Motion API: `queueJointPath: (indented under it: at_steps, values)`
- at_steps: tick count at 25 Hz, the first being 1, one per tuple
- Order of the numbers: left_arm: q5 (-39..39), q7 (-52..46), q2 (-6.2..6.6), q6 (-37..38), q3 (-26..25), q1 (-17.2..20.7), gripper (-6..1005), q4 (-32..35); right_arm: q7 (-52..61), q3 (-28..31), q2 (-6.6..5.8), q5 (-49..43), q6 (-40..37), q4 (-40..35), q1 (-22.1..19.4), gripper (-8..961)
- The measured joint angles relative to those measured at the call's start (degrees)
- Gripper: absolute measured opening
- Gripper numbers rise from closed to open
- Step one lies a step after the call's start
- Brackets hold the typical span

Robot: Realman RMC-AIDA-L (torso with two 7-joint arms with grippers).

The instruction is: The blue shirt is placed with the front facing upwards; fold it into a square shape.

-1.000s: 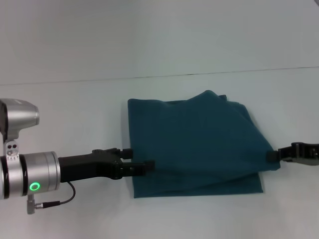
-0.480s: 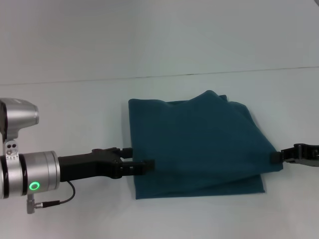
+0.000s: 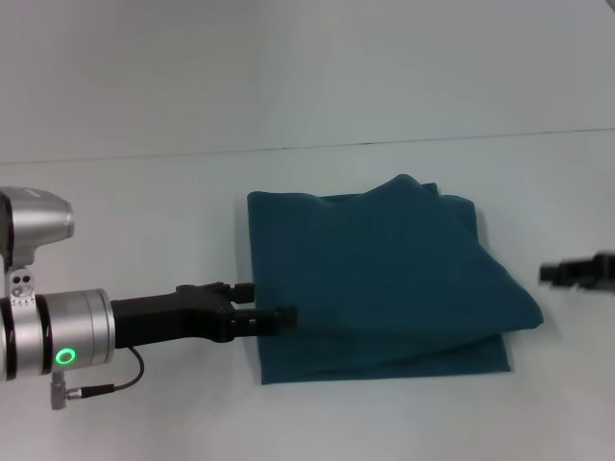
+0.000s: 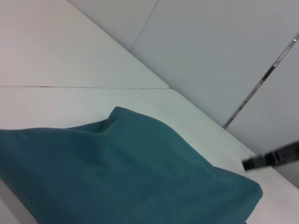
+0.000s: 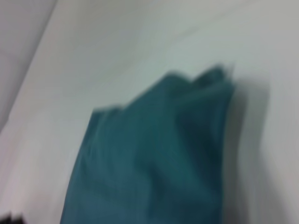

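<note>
**Folded shirt, neither side held**

Head view: the blue shirt [image 3: 380,283] lies folded mid-frame on the white worktop [image 3: 144,202]. My left jaws [image 3: 267,313] are wide open at its left edge. My right jaws [image 3: 577,273], at the right edge, are clear of it; their width I cannot tell.

Left wrist view: shirt [image 4: 117,172] fills the lower frame.

Right wrist view: shirt [image 5: 154,158] centre, blurred.

White table [image 3: 144,202], pale plain wall [image 3: 307,67] behind, even light
</note>
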Motion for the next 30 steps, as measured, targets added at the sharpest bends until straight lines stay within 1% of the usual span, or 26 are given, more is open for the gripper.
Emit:
queueJointPath:
  at_steps: [1, 5, 8, 10, 13, 17, 21, 24, 26, 28, 30]
  values:
    - [0.0, 0.0, 0.05, 0.0, 0.0, -0.1, 964, 0.0, -0.1, 1.2, -0.01, 0.1, 0.1, -0.9, -0.1, 252]
    - [-0.2, 0.0, 0.14, 0.0, -0.1, -0.4, 964, 0.2, 0.3, 4.4, -0.1, 0.7, 0.5, -5.3, 1.1, 350]
    - [-0.3, -0.1, 0.15, 0.2, -0.2, -0.9, 964, 0.4, 0.6, 5.2, -0.46, 1.1, 0.7, -6.5, 2.9, 424]
    - [-0.3, -0.1, 0.08, 0.2, -0.1, -1.2, 964, 0.4, 0.5, 5.3, -0.47, 1.3, 0.9, -6.5, 4.0, 473]
    - [-0.4, -0.1, -0.02, 0.0, -0.2, -1.4, 964, 0.5, -0.6, 4.9, 0.57, 1.3, 1.8, -5.8, 5.3, 561]
    - [-1.0, -0.1, 0.05, 0.0, -0.4, -1.4, 964, 0.5, -4.7, 4.4, 3.04, 1.3, 3.4, -4.6, 6.4, 688]
    - [-1.2, -0.1, 0.06, -0.3, -0.4, -1.4, 964, 0.5, -9.8, 4.0, 5.96, 1.4, 7.4, -2.3, 8.0, 561]
    - [-1.2, -0.2, -0.07, -0.4, -0.4, -1.5, 964, 0.4, -12.8, 3.2, 7.67, 1.4, 12.7, -0.2, 9.2, 450]
    - [-1.2, -0.2, -0.08, -0.6, -0.4, -1.5, 964, 0.3, -14.9, 1.7, 8.49, 1.4, 16.8, 1.6, 9.9, 372]
    - [-1.2, -0.2, -0.06, -0.9, -0.4, -1.4, 964, 0.2, -16.0, -0.2, 9.04, 1.4, 20.9, 3.4, 10.6, 293]
    - [-1.2, -0.2, -0.03, -1.2, -0.4, -1.3, 964, 0.1, -16.9, -1.7, 9.45, 1.4, 23.9, 4.9, 11.2, 62]
